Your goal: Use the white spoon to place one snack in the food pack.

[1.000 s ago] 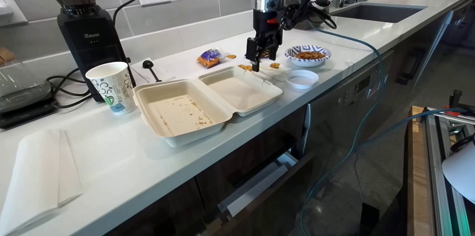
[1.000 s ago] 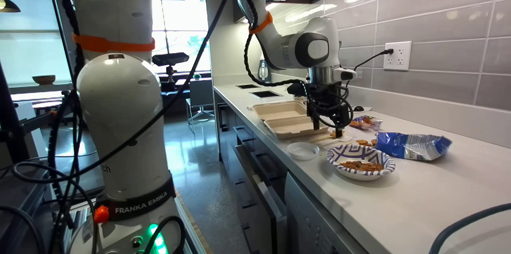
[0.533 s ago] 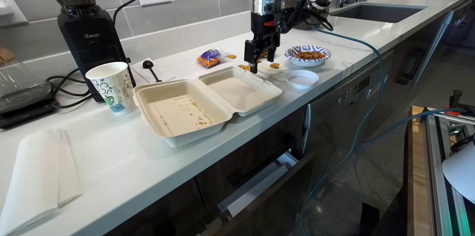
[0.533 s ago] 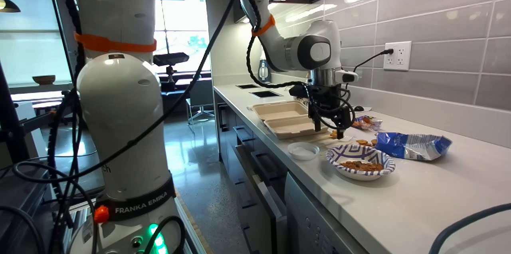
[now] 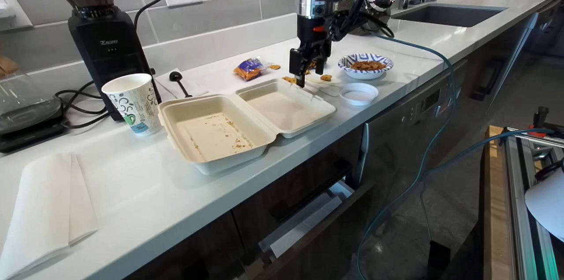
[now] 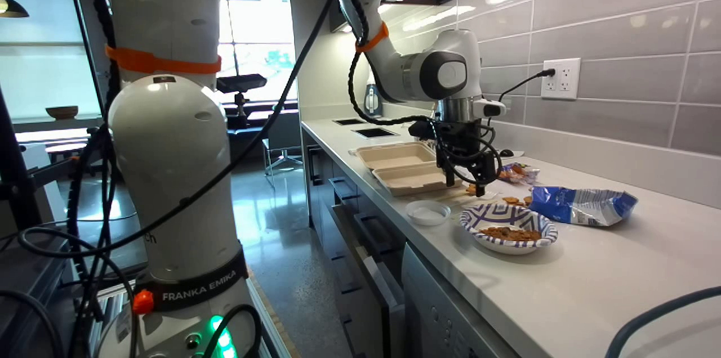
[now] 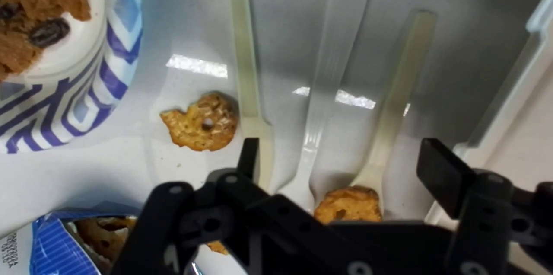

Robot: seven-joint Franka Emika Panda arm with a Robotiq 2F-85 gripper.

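Black fingers (image 7: 440, 175) stand spread wide, released, at the end of the arm (image 6: 411, 74), which bends to point straight down at the table (image 5: 145, 192), just beside the food pack (image 5: 255, 112). In the wrist view the white spoon (image 7: 326, 84) lies on the table below, seen between them, its head partly hidden, with yellowish utensils (image 7: 393, 102) to its left and right. One snack (image 7: 201, 123), orange-brown and ragged with a small hole, lies left of the left utensil; a second snack (image 7: 350, 205) overlaps the head of the right one. In an exterior view the cream-beige pack lies unfolded, crumbs (image 5: 238, 144) scattered in its left half. To its right sit a shallow white dish (image 5: 358, 103) and, farther off, a patterned bowl (image 5: 366, 75) of brown flakes (image 5: 367, 66). To its left, just beside it, stands a paper cup (image 5: 134, 104), contents hidden.
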